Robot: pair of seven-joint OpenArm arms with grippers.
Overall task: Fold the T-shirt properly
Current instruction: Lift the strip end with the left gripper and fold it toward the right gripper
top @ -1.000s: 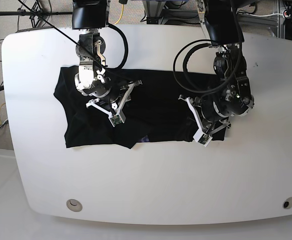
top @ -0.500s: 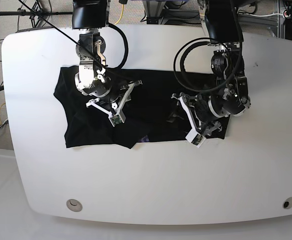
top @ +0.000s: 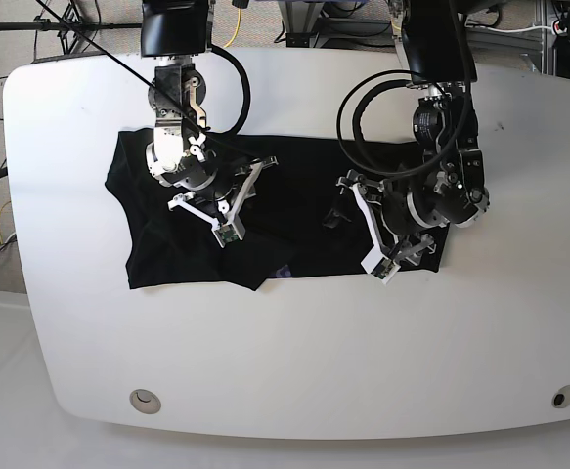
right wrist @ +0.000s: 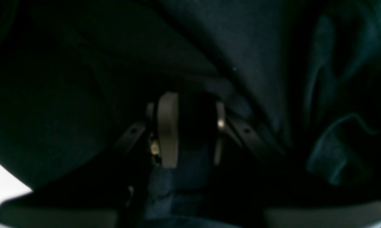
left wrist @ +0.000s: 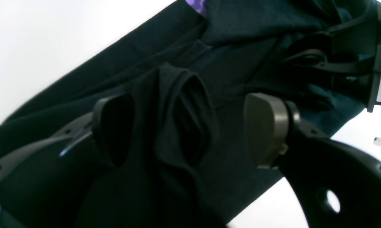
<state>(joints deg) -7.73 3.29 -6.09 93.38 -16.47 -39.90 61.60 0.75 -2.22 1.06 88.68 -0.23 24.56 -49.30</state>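
The black T-shirt lies spread and rumpled across the white table. A purple mark shows at its front edge, and at the top of the left wrist view. My left gripper is over the shirt's right part. Its jaws are wide apart around a raised fold of cloth that stands clear of both fingers. My right gripper is over the shirt's left half. In the right wrist view its jaws are nearly together with dark cloth between them.
The table's front edge has two round holes. Cables loop above my left arm. My right arm shows at the right edge of the left wrist view. Bare white tabletop lies in front of the shirt.
My left gripper has opened wide over the shirt, and the shirt's right part has hardly changed. My right arm has not moved.
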